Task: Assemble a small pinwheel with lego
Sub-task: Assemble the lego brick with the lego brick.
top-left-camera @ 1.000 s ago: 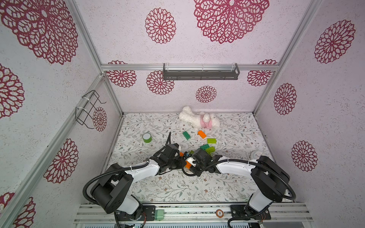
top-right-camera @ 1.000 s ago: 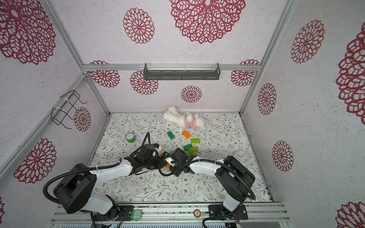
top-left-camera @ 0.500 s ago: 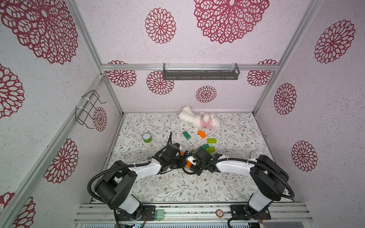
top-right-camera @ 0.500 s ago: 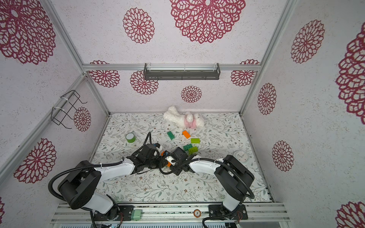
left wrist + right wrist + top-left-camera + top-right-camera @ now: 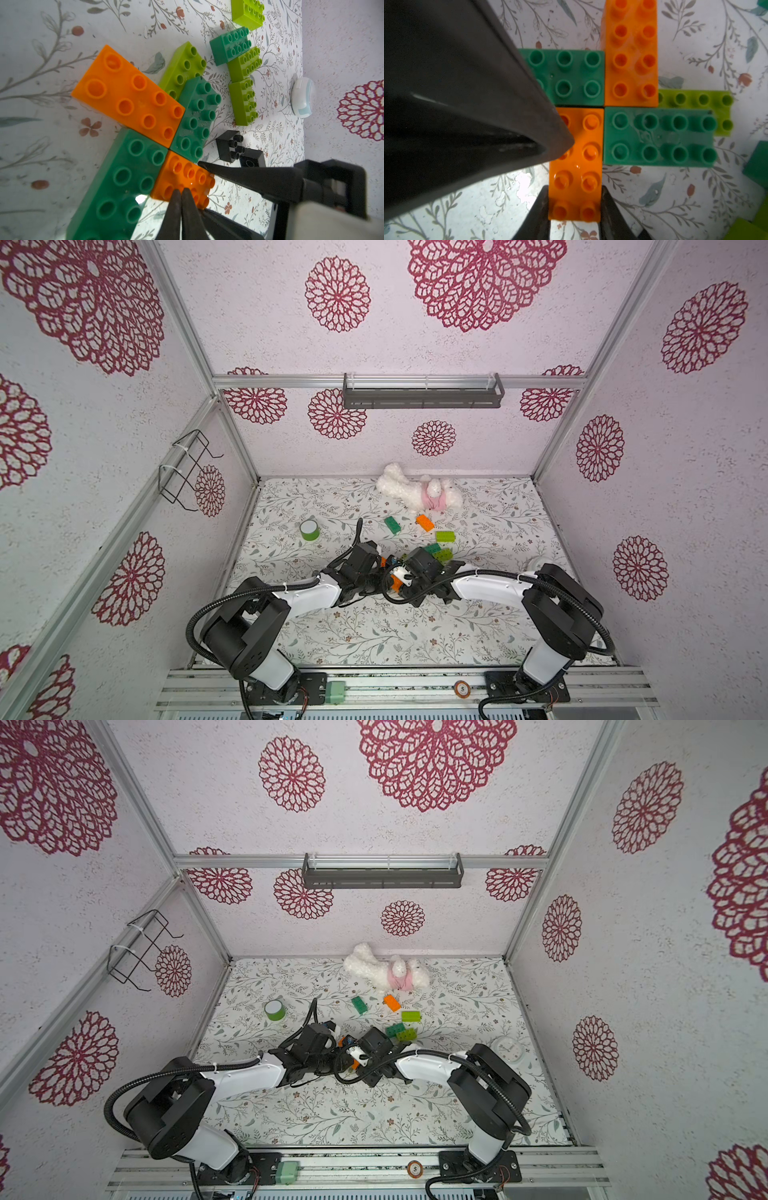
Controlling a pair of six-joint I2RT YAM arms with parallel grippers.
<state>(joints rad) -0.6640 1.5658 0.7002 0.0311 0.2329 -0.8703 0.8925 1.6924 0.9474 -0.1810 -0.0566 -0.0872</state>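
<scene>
Right fingers clamp the orange brick; left fingers (pressed together, empty) crowd over it near black squares.

**Closed left claw rests on an orange pinwheel arm**

The left claw, its fingers pressed together, touches the studded top of the gripped orange brick. The right claw straddles that brick's outer end. The brick meets a second orange brick, a near dark green brick and a far dark green brick at one centre, over a lime green brick. On the floral worktop beyond lie a loose dark green brick, three loose lime bricks and two touching black square bricks.
</scene>
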